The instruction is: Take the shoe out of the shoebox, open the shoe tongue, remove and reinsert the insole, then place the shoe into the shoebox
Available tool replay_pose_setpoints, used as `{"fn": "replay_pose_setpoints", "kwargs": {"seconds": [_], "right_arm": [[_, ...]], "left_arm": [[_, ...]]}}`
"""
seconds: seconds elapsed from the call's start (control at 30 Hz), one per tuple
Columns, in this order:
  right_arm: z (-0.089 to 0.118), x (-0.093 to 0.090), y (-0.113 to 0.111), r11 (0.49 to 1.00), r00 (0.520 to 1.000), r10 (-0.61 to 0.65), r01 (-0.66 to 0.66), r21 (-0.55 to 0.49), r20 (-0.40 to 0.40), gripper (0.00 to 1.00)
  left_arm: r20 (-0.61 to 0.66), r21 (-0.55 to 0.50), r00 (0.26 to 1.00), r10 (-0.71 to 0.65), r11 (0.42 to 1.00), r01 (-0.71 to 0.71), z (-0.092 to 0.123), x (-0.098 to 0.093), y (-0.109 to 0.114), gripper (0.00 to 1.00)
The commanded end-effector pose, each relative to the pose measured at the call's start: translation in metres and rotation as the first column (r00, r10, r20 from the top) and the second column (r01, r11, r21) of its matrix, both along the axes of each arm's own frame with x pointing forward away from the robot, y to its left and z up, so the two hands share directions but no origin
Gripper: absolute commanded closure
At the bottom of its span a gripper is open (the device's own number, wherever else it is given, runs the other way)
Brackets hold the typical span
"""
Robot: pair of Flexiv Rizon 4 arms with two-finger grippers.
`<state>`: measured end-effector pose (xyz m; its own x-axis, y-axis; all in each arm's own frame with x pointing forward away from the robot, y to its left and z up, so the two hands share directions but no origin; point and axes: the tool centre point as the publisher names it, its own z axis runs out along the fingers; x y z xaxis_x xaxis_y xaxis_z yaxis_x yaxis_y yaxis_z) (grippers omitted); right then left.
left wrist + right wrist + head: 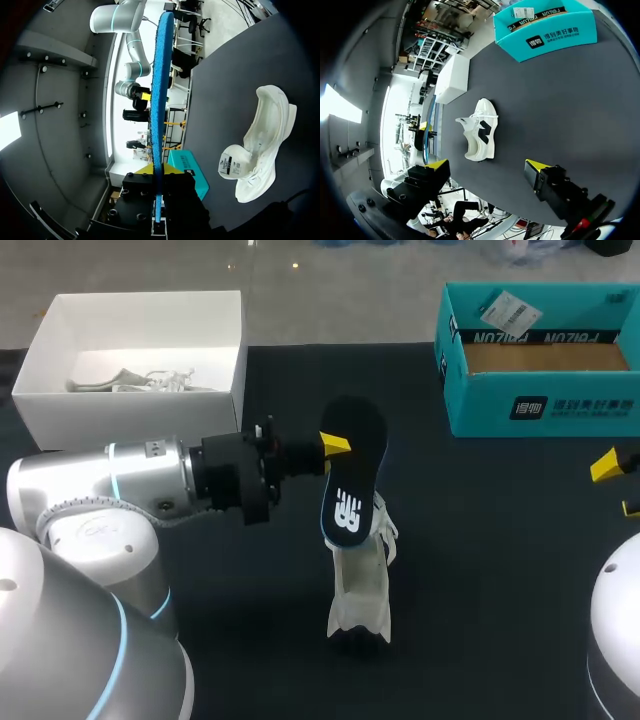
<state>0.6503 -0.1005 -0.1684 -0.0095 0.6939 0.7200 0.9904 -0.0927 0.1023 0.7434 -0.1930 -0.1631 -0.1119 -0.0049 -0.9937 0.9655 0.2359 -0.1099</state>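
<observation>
Pinching black-and-blue foam insole (352, 470) in left jaws, lengthwise far-to-near above white fabric sneaker (362, 585) lying likewise, with right jaws spread well right.

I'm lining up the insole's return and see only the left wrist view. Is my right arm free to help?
Observer: Yes. The right arm is at the table's right side, jaws open and empty.
Operator: Which way does the insole face?
Observer: The insole shows the head view its black top face with a white logo.
Operator: And the shoebox?
Observer: The teal shoebox stands open at the right rear; the shoe is not in it.
</observation>
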Motion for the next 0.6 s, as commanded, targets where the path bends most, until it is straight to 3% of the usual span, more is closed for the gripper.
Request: {"fn": "replay_pose_setpoints", "kwargs": {"seconds": [0.03,0.6], "right_arm": [[-0.0047,0.0033,0.0015,1.000,1.000,0.002,-0.003,-0.030,-0.011,0.00],[-0.0047,0.0033,0.0015,1.000,1.000,0.002,-0.003,-0.030,-0.011,0.00]], "left_arm": [[-0.001,0.006,1.000,0.003,1.000,-0.003,0.0009,-0.0008,-0.0017,1.00],[0.011,0.007,1.000,0.007,1.000,-0.007,0.0028,-0.0020,-0.0029,1.00]]}}
